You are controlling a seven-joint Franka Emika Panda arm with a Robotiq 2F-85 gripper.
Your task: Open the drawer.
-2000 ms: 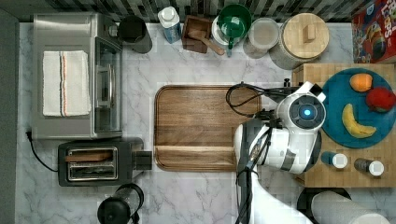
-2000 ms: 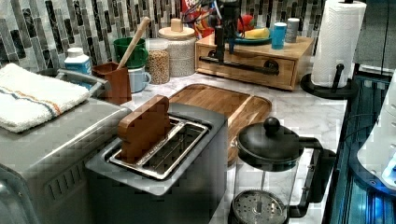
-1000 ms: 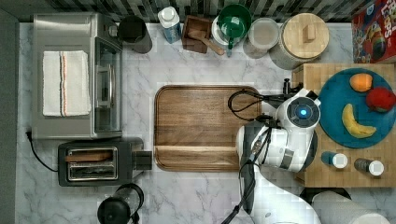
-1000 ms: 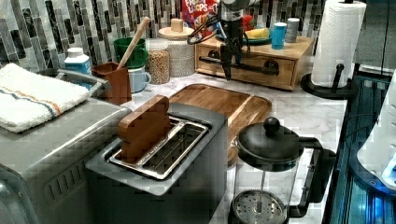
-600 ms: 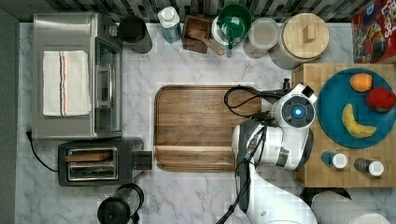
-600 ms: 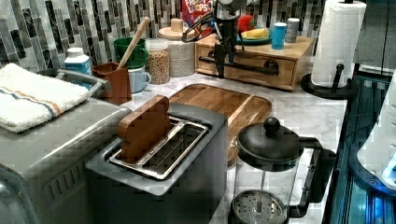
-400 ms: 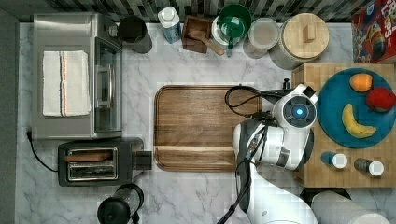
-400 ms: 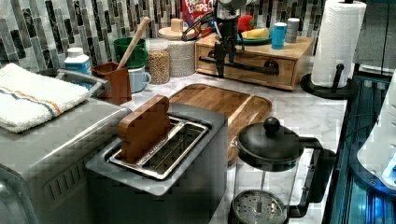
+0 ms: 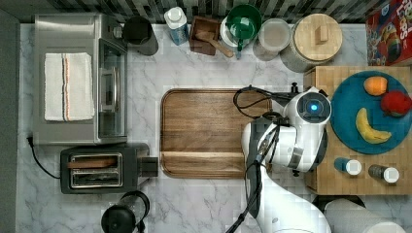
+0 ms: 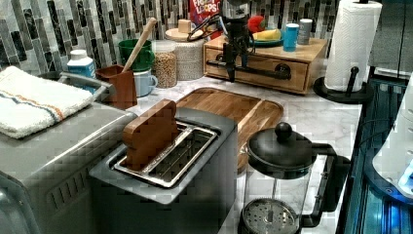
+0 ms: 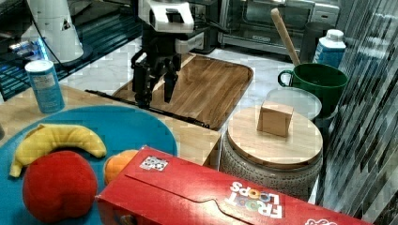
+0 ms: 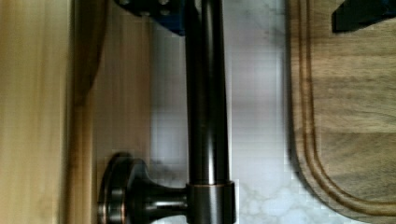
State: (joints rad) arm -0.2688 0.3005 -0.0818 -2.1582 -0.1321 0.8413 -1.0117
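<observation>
Reading the top view from nine o'clock across to three, a brushed-steel toaster oven [image 9: 77, 77] with a folded striped towel on its roof comes first. A boxy dark toaster [image 9: 102, 170] sits below it on the veined marble worktop [image 9: 145, 204]. At the centre lies the cutting board [image 9: 204, 131], dark brown wood with rounded corners and a groove running inside its rim.

At three o'clock the hand [image 11: 154, 96] hangs over the front of the drawer [image 10: 265, 63]. The drawer is a pale wooden box set in the butcher-block cabinet [image 9: 340, 184], which carries a blue plate [image 9: 345, 107] of fruit and two small shakers. The drawer looks shut.

The hand is released, its fingers spread and straddling the handle [image 12: 208, 116]. This is a long, round, dark metal bar with a dull sheen, standing off the drawer front on flared posts. One finger sits in the gap behind the bar and the other on the cutting-board side.

Several things could go wrong from here:
- **Slipping:** the bar is smooth and round, so the pads may slide off it if they close lightly or the pull is not square.
- **Jamming:** the grip appears to sit towards one end of the bar, so the pull could skew the drawer and jam it in its slot.
- **Dragging:** the marble is slick, so a stiff drawer might drag the whole cabinet forward and tip the shakers or roll the fruit.
</observation>
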